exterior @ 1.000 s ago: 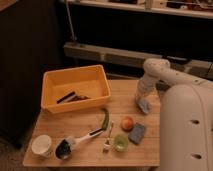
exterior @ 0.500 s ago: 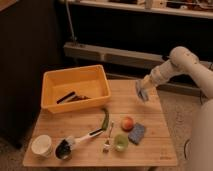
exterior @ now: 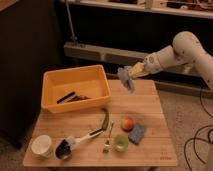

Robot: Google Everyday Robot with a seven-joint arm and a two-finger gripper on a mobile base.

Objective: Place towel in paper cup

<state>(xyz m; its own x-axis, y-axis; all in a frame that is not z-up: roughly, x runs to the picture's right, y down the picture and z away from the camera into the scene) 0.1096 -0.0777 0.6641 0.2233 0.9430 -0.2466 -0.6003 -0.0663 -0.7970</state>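
Since a second ago your arm (exterior: 175,52) has lifted off the right side of the desk and swung up, so the towel (exterior: 126,78) that was low near the desk's right edge now hangs in the air over the desk's far edge, just right of the tub. You can see the end effector (exterior: 134,72) in the upper right of centre, its fingers pressed together and pinching the towel, which droops below and to the left of it, clear of the wood.

Your cup (exterior: 42,145) sits at the lower left corner of the desk (exterior: 150,100), upright, well apart from the towel and on the opposite side of the frame. Just right of it lies the scoop (exterior: 75,143), black head toward the cup, white handle pointing right and up.

You have the yellow tub (exterior: 75,88) at the upper left of the desk, with dark items lying inside that you cannot make out. A green pepper (exterior: 105,119) lies below the tub's right corner. Lower right of centre, the fruit (exterior: 128,123) sits just beside the sponge (exterior: 136,134), with the green cup (exterior: 120,142) below them and a small fork (exterior: 108,141) just left of it.
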